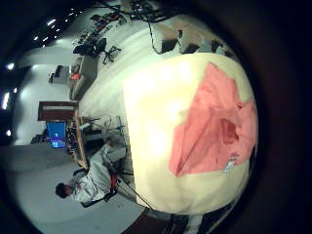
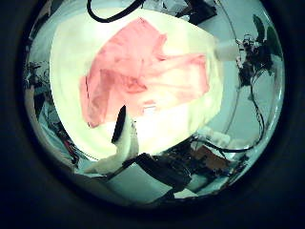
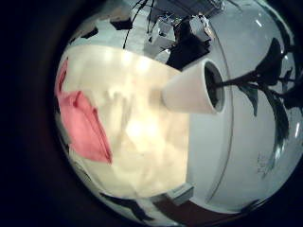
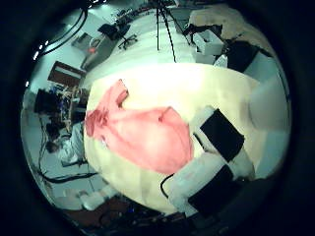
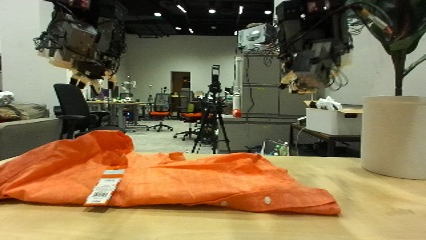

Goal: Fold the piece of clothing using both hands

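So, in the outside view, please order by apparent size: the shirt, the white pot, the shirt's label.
1. shirt, though it lies nearest the camera
2. white pot
3. label

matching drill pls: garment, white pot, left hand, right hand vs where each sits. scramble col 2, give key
Column 1
1. orange garment
2. white pot
3. left hand
4. right hand

Column 2
A. raised in the air, above the pot end of the garment
B. lying spread out on the table
C. raised in the air, above the garment's far end from the pot
D. standing upright on the table, beside the garment

Pairs: 1-B, 2-D, 3-C, 4-A
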### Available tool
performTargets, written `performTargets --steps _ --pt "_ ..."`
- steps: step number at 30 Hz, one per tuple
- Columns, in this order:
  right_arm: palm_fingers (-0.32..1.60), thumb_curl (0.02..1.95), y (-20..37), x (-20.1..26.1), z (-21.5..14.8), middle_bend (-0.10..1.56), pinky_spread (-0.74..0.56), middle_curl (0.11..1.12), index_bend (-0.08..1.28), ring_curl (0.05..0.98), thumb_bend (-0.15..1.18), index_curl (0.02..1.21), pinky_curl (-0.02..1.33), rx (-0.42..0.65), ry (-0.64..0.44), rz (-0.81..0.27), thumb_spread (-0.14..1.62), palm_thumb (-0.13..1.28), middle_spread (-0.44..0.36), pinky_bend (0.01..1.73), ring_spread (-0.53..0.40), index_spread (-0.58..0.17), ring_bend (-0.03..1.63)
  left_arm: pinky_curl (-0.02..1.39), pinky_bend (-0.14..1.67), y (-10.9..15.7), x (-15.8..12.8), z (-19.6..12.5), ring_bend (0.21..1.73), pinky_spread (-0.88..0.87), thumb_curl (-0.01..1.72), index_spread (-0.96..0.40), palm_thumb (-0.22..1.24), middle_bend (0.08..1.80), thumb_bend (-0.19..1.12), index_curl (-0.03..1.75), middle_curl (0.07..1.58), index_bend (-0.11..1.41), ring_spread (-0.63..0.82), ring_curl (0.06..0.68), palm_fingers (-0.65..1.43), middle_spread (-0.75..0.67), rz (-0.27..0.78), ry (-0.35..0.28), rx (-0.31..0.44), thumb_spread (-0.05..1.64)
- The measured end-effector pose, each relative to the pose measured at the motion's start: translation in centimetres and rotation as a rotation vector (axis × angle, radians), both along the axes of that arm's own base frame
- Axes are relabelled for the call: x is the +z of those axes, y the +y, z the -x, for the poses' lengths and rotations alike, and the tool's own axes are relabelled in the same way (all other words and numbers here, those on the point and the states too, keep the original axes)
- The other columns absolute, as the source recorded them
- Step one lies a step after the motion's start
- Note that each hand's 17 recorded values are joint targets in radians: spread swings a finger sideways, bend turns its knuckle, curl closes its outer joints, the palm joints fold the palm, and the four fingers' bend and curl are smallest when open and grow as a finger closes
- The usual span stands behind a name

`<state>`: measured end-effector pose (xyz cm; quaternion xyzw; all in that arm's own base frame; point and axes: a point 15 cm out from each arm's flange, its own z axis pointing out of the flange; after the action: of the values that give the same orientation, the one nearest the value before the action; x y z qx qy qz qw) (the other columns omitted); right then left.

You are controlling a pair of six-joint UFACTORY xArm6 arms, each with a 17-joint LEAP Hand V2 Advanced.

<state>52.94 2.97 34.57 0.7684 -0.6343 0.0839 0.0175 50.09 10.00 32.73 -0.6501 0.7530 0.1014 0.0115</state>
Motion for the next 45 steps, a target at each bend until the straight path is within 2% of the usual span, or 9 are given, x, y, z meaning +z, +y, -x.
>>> performTargets --steps 5,12,17,25,30,40,42,43,45 --pt "0.02 0.25 -0.7 -1.9 4.5 0.6 0.27 0.42 0.46 0.302 -0.03 0.48 0.38 0.071 0.089 0.016 1.46 0.62 -0.11 0.55 -0.01 -0.412 0.67 0.36 0.31 -2.5 -1.2 3.4 0.44 0.57 0.4 0.09 0.4 0.15 -0.02 0.37 0.3 0.13 0.55 0.232 -0.12 0.47 0.055 0.051 -0.039 1.12" --pt "0.01 0.24 -1.9 -7.1 9.1 0.46 0.31 0.37 0.34 0.249 -0.02 0.42 0.34 0.158 0.237 0.06 1.29 0.53 -0.118 0.49 0.095 -0.402 0.53 0.34 0.29 -6.1 -5.0 7.2 0.42 0.56 0.38 0.08 0.39 0.16 -0.02 0.32 0.25 0.14 0.57 0.225 -0.1 0.46 0.088 0.136 -0.1 1.12" --pt "0.04 0.29 -1.0 -11.2 10.6 0.37 0.32 0.34 0.29 0.226 -0.02 0.39 0.32 0.234 0.307 0.088 1.17 0.6 -0.102 0.45 0.134 -0.392 0.45 0.33 0.28 -6.6 -6.8 7.1 0.41 0.56 0.38 0.08 0.39 0.16 -0.02 0.29 0.23 0.14 0.57 0.222 -0.09 0.46 0.09 0.144 -0.111 1.12" --pt "0.09 0.3 0.9 -16.9 10.0 0.29 0.31 0.33 0.21 0.213 -0.03 0.37 0.3 0.29 0.339 0.09 1.02 0.55 -0.062 0.38 0.151 -0.382 0.38 0.33 0.27 -6.6 -9.5 7.1 0.4 0.56 0.37 0.08 0.39 0.16 -0.02 0.27 0.22 0.14 0.57 0.221 -0.09 0.44 0.096 0.161 -0.108 1.12" --pt "0.14 0.31 1.6 -20.0 9.3 0.26 0.29 0.33 0.18 0.213 -0.03 0.36 0.29 0.306 0.358 0.089 0.98 0.55 -0.056 0.34 0.128 -0.367 0.36 0.33 0.27 -6.0 -10.2 7.1 0.4 0.56 0.36 0.08 0.39 0.16 -0.02 0.26 0.21 0.14 0.57 0.221 -0.08 0.43 0.095 0.165 -0.102 1.13" --pt "0.34 0.32 1.8 -21.8 9.4 0.29 0.2 0.34 0.2 0.222 -0.02 0.36 0.27 0.33 0.392 0.134 0.93 0.59 -0.068 0.23 0.019 -0.332 0.38 0.32 0.26 -5.2 -10.6 7.2 0.39 0.56 0.36 0.08 0.4 0.17 -0.02 0.25 0.21 0.15 0.57 0.221 -0.08 0.43 0.086 0.176 -0.096 1.13" --pt "0.53 0.34 1.6 -21.8 9.3 0.35 0.14 0.36 0.24 0.22 -0.01 0.37 0.24 0.329 0.39 0.146 0.92 0.65 -0.104 0.18 -0.055 -0.353 0.42 0.32 0.26 -4.9 -10.7 7.2 0.39 0.56 0.36 0.08 0.4 0.17 -0.02 0.25 0.21 0.15 0.57 0.221 -0.08 0.43 0.084 0.178 -0.097 1.13" --pt "0.74 0.35 1.6 -21.8 9.2 0.42 0.06 0.39 0.28 0.242 -0.01 0.39 0.22 0.331 0.388 0.15 0.91 0.69 -0.144 0.18 -0.135 -0.381 0.5 0.32 0.26 -4.9 -10.7 7.3 0.39 0.56 0.36 0.08 0.4 0.17 -0.02 0.25 0.21 0.15 0.57 0.221 -0.08 0.43 0.084 0.181 -0.096 1.13" --pt "0.86 0.35 1.7 -21.8 9.3 0.44 -0.03 0.39 0.27 0.24 -0.01 0.38 0.21 0.332 0.389 0.151 0.91 0.72 -0.177 0.19 -0.203 -0.4 0.56 0.32 0.26 -4.9 -10.6 7.3 0.39 0.56 0.36 0.08 0.4 0.17 -0.02 0.25 0.21 0.15 0.57 0.221 -0.07 0.42 0.083 0.18 -0.095 1.13"
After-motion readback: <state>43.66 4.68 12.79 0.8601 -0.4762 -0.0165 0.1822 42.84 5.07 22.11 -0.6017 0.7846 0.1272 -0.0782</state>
